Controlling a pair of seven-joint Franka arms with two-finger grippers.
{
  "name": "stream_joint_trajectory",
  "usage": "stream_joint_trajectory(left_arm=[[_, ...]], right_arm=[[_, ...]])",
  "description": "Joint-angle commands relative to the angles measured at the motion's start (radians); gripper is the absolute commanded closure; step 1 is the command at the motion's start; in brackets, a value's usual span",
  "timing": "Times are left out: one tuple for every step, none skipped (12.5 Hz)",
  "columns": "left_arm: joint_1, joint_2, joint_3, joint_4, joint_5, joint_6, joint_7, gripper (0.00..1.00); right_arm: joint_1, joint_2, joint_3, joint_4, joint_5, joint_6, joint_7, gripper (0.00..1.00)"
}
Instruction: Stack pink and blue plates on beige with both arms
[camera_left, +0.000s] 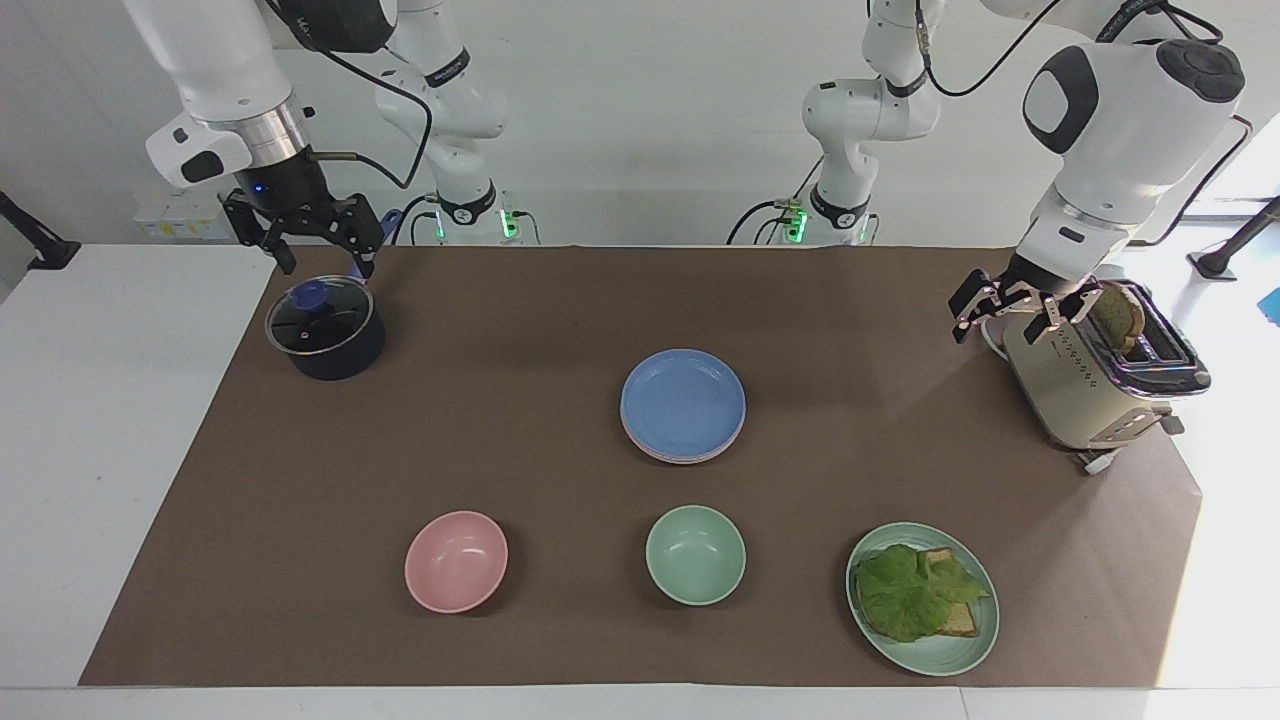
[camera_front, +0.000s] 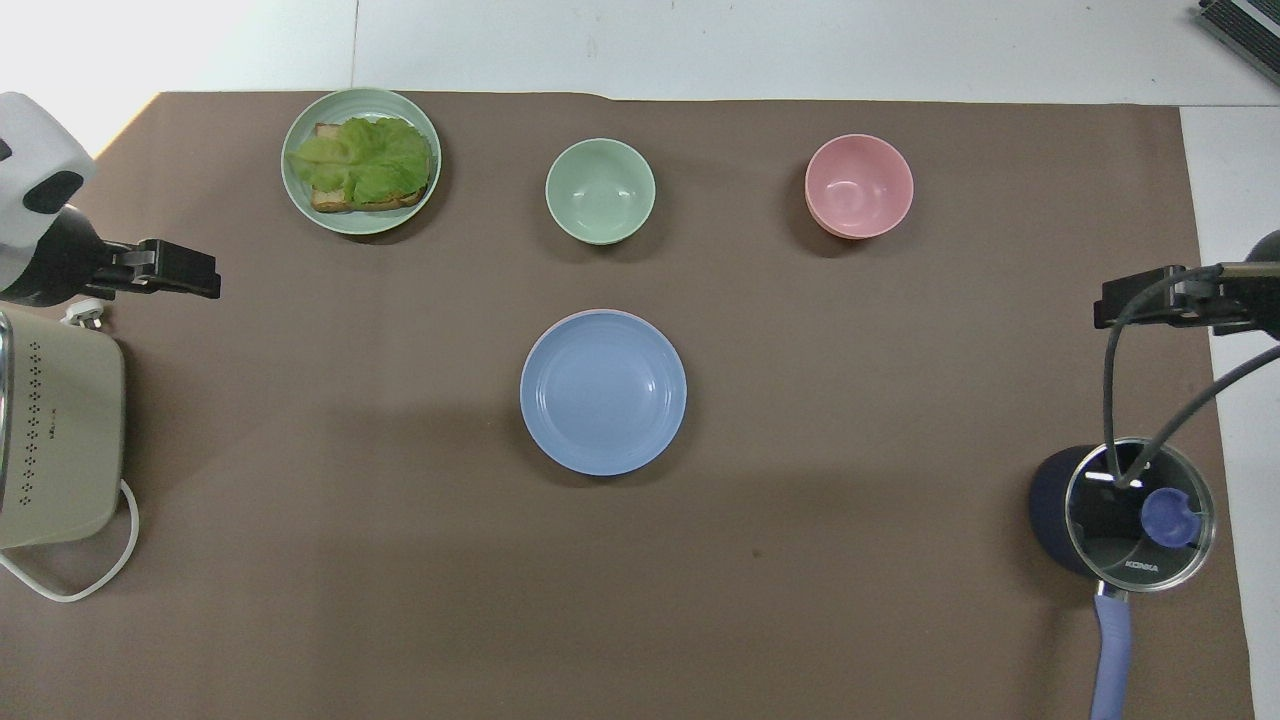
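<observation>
The blue plate lies in the middle of the brown mat, on top of a stack. Under it only the thin pale rim of the pink plate shows. The beige plate is hidden in both views. My right gripper hangs open and empty high up, to one side of the lidded pot at the right arm's end. My left gripper waits open and empty beside the toaster at the left arm's end. Neither gripper is near the plates.
A dark pot with a glass lid stands near the right arm. A cream toaster holds bread. Farther from the robots stand a pink bowl, a green bowl and a green plate with lettuce and bread.
</observation>
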Motion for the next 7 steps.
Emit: stream_joint_trajectory(left_arm=[[0.007, 0.003, -0.005, 0.014, 0.013, -0.016, 0.003, 0.00], [0.007, 0.005, -0.005, 0.014, 0.013, -0.016, 0.005, 0.00], [0.007, 0.003, -0.005, 0.014, 0.013, -0.016, 0.003, 0.00], [0.007, 0.003, -0.005, 0.014, 0.013, -0.016, 0.003, 0.00], [0.007, 0.003, -0.005, 0.014, 0.013, -0.016, 0.003, 0.00], [0.007, 0.005, -0.005, 0.014, 0.013, -0.016, 0.003, 0.00], [0.007, 0.005, -0.005, 0.014, 0.013, -0.016, 0.003, 0.00]], right_arm=[[0.095, 0.005, -0.077, 0.013, -0.010, -0.010, -0.011, 0.00], [0.205, 0.005, -0.198, 0.015, -0.004, -0.010, -0.009, 0.00], [0.238, 0.005, -0.242, 0.015, -0.003, -0.011, -0.011, 0.00], [0.246, 0.005, -0.250, 0.015, -0.003, -0.016, -0.011, 0.00], [0.248, 0.004, -0.252, 0.013, -0.003, -0.017, -0.011, 0.00], [0.248, 0.004, -0.252, 0.013, -0.003, -0.017, -0.009, 0.00], [0.246, 0.002, -0.252, 0.010, -0.003, -0.017, -0.011, 0.00]])
